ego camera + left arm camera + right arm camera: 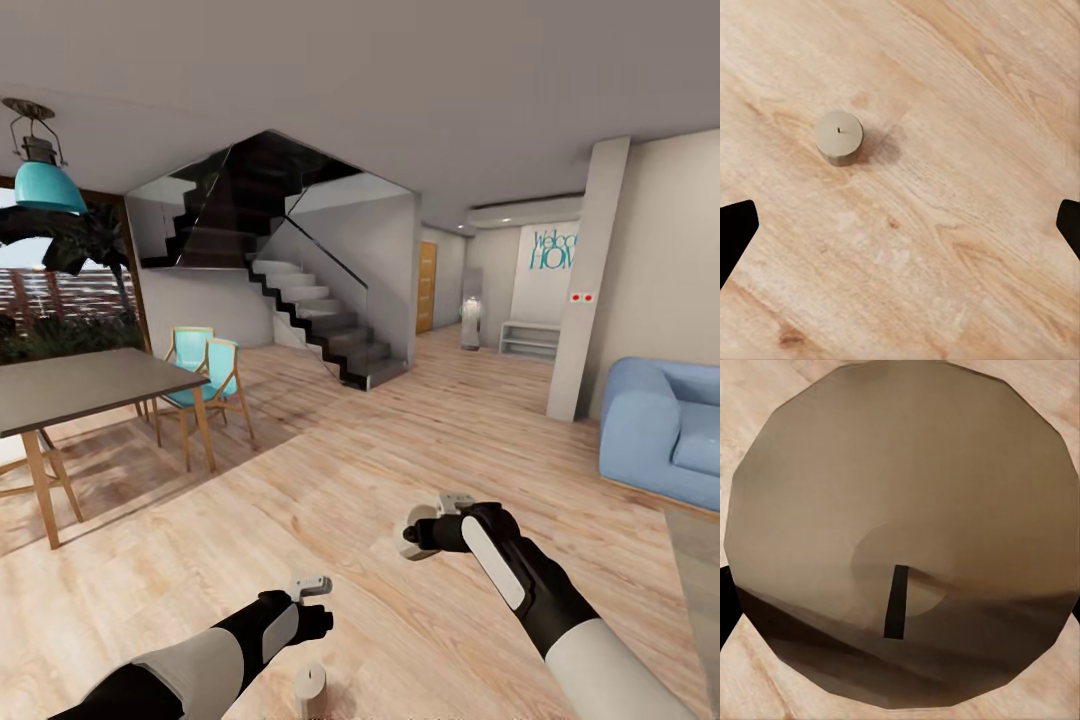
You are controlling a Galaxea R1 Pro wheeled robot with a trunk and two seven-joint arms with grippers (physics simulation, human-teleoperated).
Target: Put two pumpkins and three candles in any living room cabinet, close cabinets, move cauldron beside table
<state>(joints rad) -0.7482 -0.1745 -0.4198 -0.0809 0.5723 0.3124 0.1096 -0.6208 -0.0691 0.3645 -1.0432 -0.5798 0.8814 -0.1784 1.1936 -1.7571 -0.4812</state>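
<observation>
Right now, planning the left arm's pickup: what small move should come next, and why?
Probably centre the left gripper over the floor candle, then lower. Its fingers are wide open with that candle off-centre between them, standing upright on the floor; the right gripper seems shut on another candle.

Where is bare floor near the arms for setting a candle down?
Bare wood floor spreads between the dining table, the staircase and the blue sofa. It is tighter by the open left gripper, where a candle stands. Chairs crowd the table's far end.
</observation>
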